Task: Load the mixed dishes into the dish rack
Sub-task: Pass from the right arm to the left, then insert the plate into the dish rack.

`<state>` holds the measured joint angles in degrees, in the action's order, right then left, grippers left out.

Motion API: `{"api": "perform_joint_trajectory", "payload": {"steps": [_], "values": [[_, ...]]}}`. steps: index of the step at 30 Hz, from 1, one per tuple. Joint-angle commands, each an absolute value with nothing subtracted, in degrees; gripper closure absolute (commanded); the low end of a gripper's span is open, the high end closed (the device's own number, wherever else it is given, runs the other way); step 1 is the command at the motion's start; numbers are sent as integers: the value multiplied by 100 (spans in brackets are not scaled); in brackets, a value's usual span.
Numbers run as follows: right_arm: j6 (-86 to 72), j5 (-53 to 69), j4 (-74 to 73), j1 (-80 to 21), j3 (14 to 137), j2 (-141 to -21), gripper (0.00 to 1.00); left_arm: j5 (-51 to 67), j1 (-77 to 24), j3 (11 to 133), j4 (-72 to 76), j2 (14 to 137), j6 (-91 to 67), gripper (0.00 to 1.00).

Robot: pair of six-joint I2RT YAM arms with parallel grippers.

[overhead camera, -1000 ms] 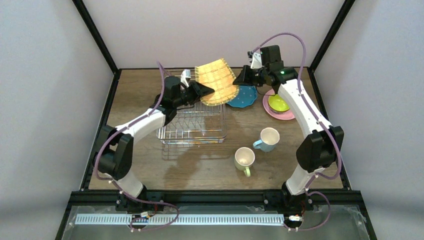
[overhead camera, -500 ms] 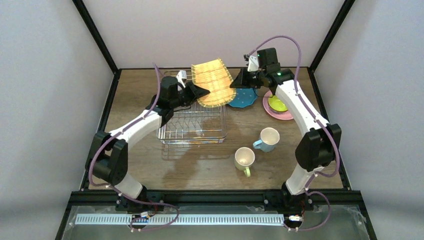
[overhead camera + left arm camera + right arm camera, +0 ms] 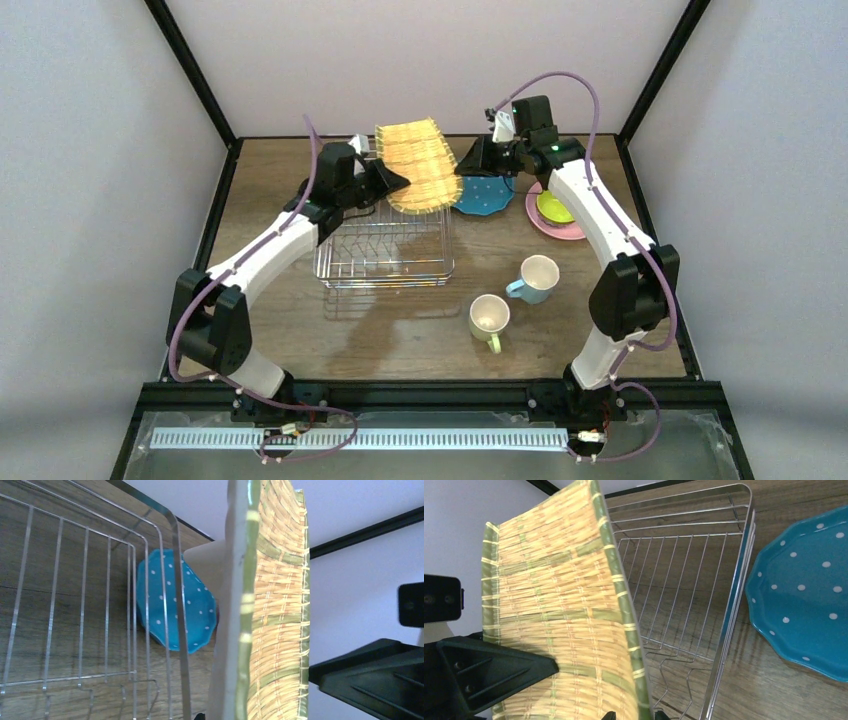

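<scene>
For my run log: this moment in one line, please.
left tool: shut on tan woven plate | plate: over dish rack | right tool: at plate edge, grip unclear

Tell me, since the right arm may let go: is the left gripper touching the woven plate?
Touching. The right wrist view shows the left gripper with one finger pressed flat on the face of the woven plate.

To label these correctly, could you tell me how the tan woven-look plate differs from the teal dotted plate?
Pose: the tan woven-look plate stands on edge, gripped by the left gripper over the dish rack's far end; the teal dotted plate lies flat on the table. Look: the tan plate shows woven straw with green bands; the teal one, white dots. Outline: tan is squarish, teal scalloped. Both are empty plates.
</scene>
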<state>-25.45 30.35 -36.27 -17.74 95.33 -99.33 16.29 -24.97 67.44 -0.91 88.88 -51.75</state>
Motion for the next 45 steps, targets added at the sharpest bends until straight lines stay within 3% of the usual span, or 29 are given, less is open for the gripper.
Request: {"api": "perform_joint_trajectory", "payload": {"steps": [1, 9, 23, 33, 45], "values": [[-2575, 3162, -3471, -1822, 9521, -10002, 54, 1306, -2423, 7054, -510, 8702, -4830, 97], [-2575, 3090, -3407, -1813, 9536, -10029, 38, 822, -2323, 7356, -1017, 8614, -4616, 97], [-2349, 2342, -3204, -1819, 9169, -9772, 36, -2061, -2239, 9328, -3238, 9091, -3205, 97], [-2448, 2190, -2830, -1811, 8799, -9645, 36, -4062, -2249, 9336, -3793, 9432, -2535, 97], [-2513, 2187, -2469, -1815, 8248, -9465, 36, -5266, -2417, 9271, -3966, 9963, -2202, 97]]}}
